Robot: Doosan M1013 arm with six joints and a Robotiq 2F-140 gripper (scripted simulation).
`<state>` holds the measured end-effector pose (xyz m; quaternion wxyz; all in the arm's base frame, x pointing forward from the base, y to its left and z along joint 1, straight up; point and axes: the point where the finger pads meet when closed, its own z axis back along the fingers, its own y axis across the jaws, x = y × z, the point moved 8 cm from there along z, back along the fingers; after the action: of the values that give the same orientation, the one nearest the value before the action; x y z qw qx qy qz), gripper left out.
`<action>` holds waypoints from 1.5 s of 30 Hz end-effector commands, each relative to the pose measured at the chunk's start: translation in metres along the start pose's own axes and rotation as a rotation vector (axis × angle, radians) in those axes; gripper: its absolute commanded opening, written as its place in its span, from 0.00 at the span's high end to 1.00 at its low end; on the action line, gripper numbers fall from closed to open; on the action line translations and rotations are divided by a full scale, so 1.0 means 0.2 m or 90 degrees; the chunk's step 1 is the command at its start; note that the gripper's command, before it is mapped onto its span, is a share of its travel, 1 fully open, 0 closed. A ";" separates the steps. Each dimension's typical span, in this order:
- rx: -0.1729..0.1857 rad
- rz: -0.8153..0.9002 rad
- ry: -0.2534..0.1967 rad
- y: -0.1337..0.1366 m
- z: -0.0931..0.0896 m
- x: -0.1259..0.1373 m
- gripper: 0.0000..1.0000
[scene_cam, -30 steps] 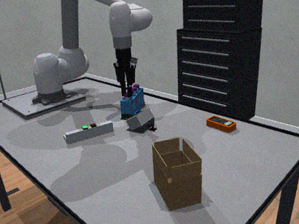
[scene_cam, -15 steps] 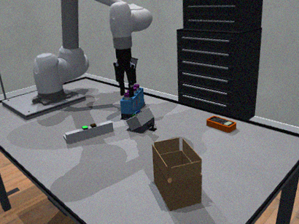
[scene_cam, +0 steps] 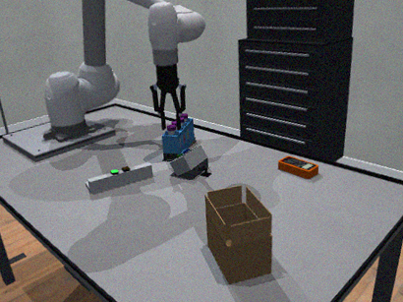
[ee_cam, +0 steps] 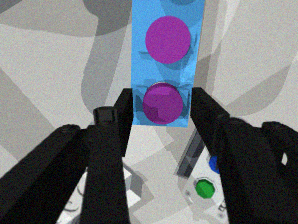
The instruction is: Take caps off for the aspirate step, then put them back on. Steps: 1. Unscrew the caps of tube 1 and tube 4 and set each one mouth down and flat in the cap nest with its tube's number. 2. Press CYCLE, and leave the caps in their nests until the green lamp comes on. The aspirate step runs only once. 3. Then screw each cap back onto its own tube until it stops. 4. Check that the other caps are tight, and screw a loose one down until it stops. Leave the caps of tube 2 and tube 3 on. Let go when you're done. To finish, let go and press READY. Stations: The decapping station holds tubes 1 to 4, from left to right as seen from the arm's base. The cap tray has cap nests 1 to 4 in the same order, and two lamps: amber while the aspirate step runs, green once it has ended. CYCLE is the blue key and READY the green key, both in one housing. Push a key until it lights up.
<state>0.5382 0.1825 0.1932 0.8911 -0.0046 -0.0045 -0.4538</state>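
The pincer (ee_cam: 162,107) stands partly open, holding nothing; its fingers flank a purple cap (ee_cam: 162,103), seemingly clear of it.

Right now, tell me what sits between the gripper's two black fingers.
In the wrist view, a round purple tube cap on the blue decapping station sits between the fingers, with gaps either side; the gripper is open.

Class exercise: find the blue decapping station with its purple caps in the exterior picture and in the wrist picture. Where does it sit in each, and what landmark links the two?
Exterior: the decapping station stands left of centre, under the pincer.
Wrist: it runs down from the top edge at centre, ending between the pincer's fingers.
Shared landmark: the green key.
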 end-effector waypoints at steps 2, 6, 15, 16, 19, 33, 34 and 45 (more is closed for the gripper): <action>0.003 0.140 0.006 0.00 0.00 0.00 0.59; 0.004 0.207 0.006 0.00 0.00 0.00 0.59; 0.004 0.207 0.006 0.00 0.00 0.00 0.70; 0.004 0.207 0.006 0.00 0.00 0.00 0.70; 0.004 0.207 0.006 0.00 0.00 0.00 0.70; 0.003 0.080 0.006 0.00 0.00 0.00 0.70; 0.003 0.059 0.006 0.00 0.00 0.00 0.70; 0.002 -0.154 0.007 0.00 0.00 0.00 0.70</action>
<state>0.5386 0.1807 0.1930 0.8556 0.0030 0.0029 -0.5177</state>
